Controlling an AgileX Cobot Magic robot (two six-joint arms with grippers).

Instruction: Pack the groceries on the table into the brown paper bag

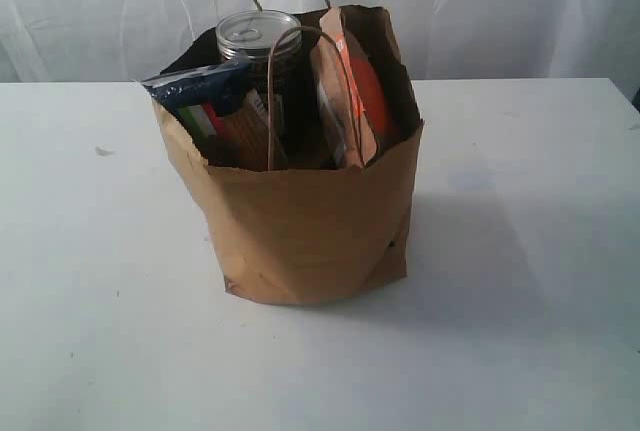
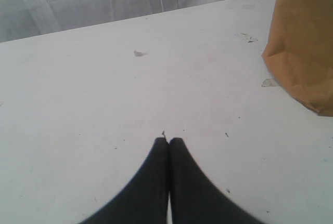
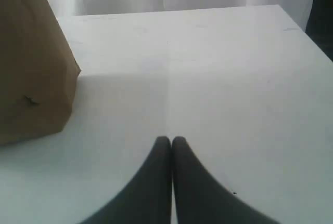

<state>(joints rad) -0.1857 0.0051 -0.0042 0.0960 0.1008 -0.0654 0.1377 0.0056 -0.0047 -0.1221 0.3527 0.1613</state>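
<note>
Hiding can (image 1: 258, 33) btm — bag (image 1: 310, 231) (pouch (image 1: 358, 101) too)

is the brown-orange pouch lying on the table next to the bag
No, the brown-orange pouch stands upright inside the brown paper bag, beside the dark pull-tab can.

The left claw (image 2: 169, 141), a pair of smooth, matte black fingers (image 2: 151, 187) that curve inward and taper to rounded tips, is closed. Its jaws are pressed together with only a hairline seam between them, and it is empty. The right claw (image 3: 170, 140), built of the same dark curved fingers, is likewise closed tight and empty, its two tips side by side and level.
</note>
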